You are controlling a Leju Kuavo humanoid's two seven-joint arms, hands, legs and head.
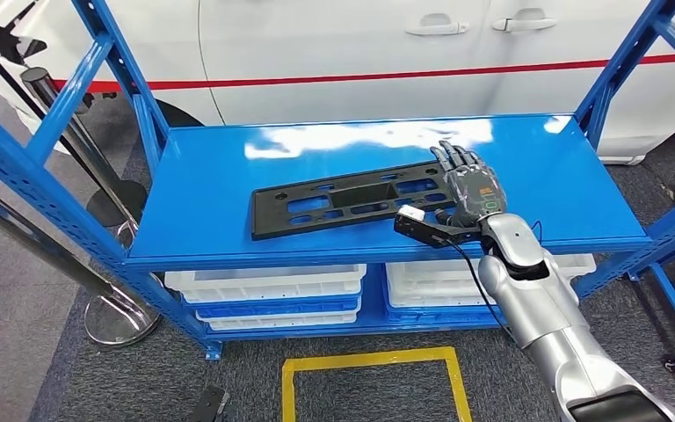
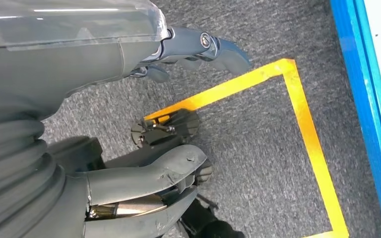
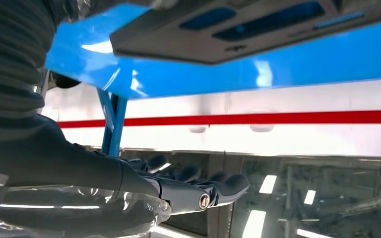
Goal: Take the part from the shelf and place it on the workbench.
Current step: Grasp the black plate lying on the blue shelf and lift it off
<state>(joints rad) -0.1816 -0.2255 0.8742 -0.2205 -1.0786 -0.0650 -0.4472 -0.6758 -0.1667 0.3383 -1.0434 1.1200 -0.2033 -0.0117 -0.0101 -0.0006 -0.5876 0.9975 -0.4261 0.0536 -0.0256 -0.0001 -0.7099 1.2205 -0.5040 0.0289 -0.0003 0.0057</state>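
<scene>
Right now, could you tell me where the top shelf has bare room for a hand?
Bare: the shelf left of the black part, the strip behind it, and the far right end. Crowded: the part's right end, where the right hand is.

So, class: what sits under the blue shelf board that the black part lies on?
Under the blue shelf board, white trays are stacked in two piles, left and right, on a lower level. Their contents are hidden by the board, and the right arm covers part of the right pile.
</scene>
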